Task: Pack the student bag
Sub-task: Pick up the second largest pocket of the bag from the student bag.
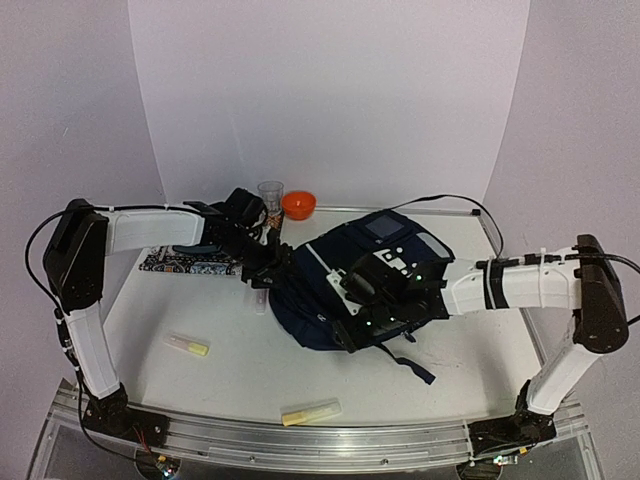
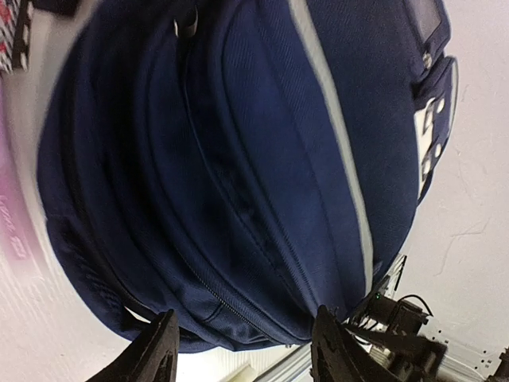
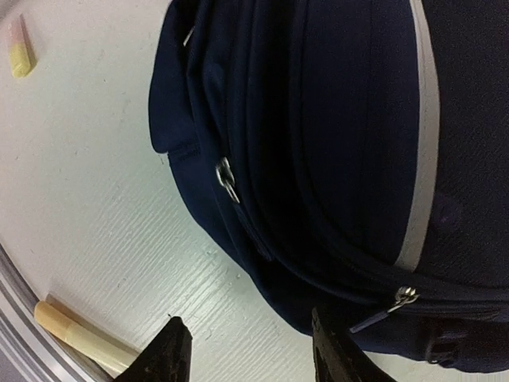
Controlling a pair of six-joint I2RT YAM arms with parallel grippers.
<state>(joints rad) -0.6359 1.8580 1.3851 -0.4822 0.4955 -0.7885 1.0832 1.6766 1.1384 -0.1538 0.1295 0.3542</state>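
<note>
I have the white-and-black left arm [image 1: 150, 230] bent at the elbow and extended inward toward the middle, the matching right arm [image 1: 520, 285] mirroring it from the other side, and the black two-finger left gripper [image 2: 242, 354] and right gripper [image 3: 250, 354] both with jaws parted.

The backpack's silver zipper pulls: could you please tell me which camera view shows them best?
The right wrist view: two zipper pulls show sharply on the navy backpack. The left wrist view catches only one at its top edge, blurred; in the top external view they are too small to make out.
</note>
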